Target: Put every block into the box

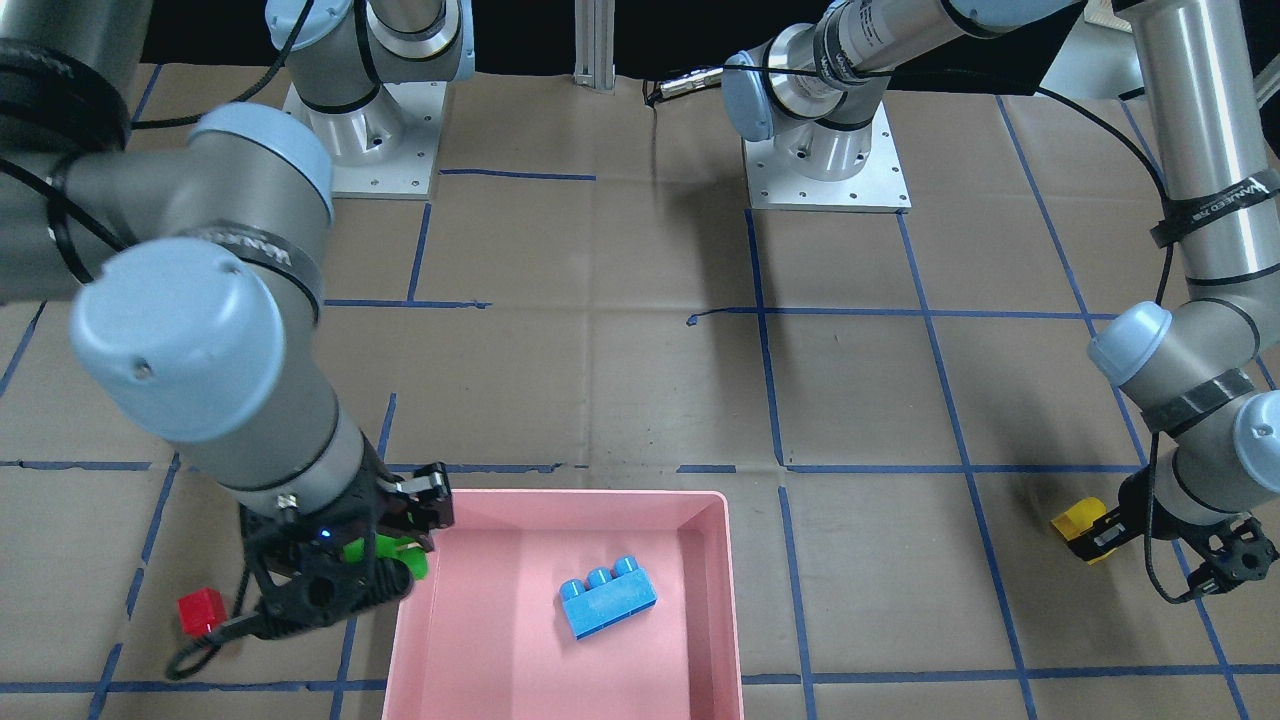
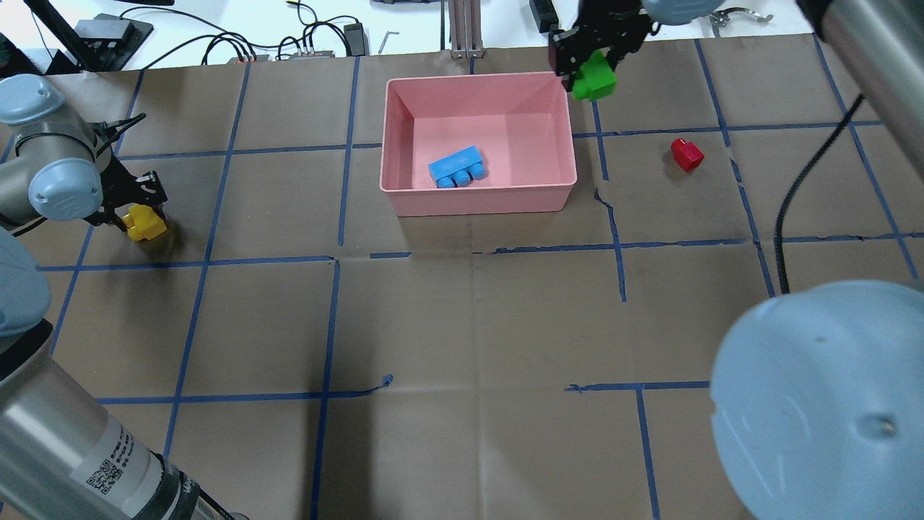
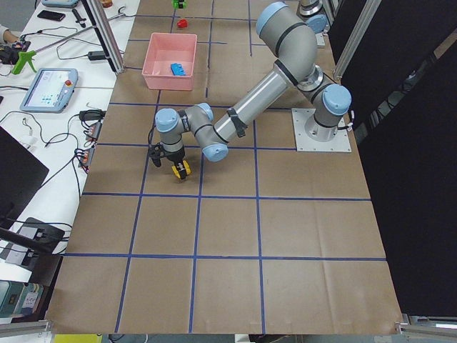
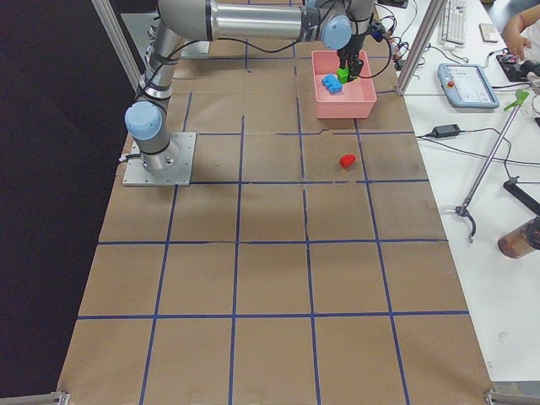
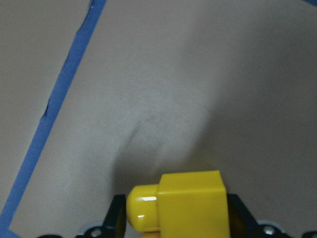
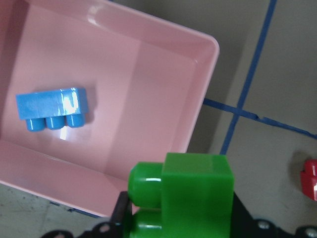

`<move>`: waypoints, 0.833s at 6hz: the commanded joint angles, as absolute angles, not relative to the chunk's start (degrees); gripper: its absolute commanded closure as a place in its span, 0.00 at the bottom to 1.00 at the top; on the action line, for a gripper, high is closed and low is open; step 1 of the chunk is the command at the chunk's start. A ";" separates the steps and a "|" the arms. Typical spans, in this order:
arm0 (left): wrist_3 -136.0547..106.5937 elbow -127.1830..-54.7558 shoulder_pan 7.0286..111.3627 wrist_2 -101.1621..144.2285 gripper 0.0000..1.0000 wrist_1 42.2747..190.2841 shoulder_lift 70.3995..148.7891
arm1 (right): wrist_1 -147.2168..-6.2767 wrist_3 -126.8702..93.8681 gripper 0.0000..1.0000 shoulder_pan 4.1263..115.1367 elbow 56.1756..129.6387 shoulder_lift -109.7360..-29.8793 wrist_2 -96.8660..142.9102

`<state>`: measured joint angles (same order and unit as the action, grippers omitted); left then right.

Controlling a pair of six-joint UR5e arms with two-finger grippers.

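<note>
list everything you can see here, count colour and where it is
box: one, pink, far middle of the table
blue block: one, three studs, lying inside the box
green block: one, held at the box's far right corner, not yet inside
yellow block: one, between the left arm's open jaws, far out on the table's left side
red block: one, alone on the table, right of the box
table: one, brown cover with a blue tape grid
white bench: one, along the table's far edge, strewn with cables
left arm: one, grey with pale blue caps, jaws closing on the yellow block
right arm: one, same colours, jaws shut on the green block
</note>
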<state>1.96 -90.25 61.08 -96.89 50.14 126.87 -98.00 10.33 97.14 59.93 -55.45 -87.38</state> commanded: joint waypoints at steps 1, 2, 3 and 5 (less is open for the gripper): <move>2.37 -89.65 61.08 -96.77 0.73 51.14 125.61 | -98.70 4.08 0.67 98.79 55.37 -46.18 -84.30; 2.46 -89.74 61.52 -94.42 0.76 52.72 123.59 | -99.22 3.70 0.67 98.62 55.72 -42.92 -84.20; 2.81 -89.56 64.13 -90.22 0.76 56.39 120.27 | -99.14 0.91 0.59 98.70 55.72 -41.93 -84.20; 2.29 -84.67 78.14 -90.26 0.76 58.53 117.51 | -98.88 -0.79 0.01 98.53 55.20 -43.76 -84.29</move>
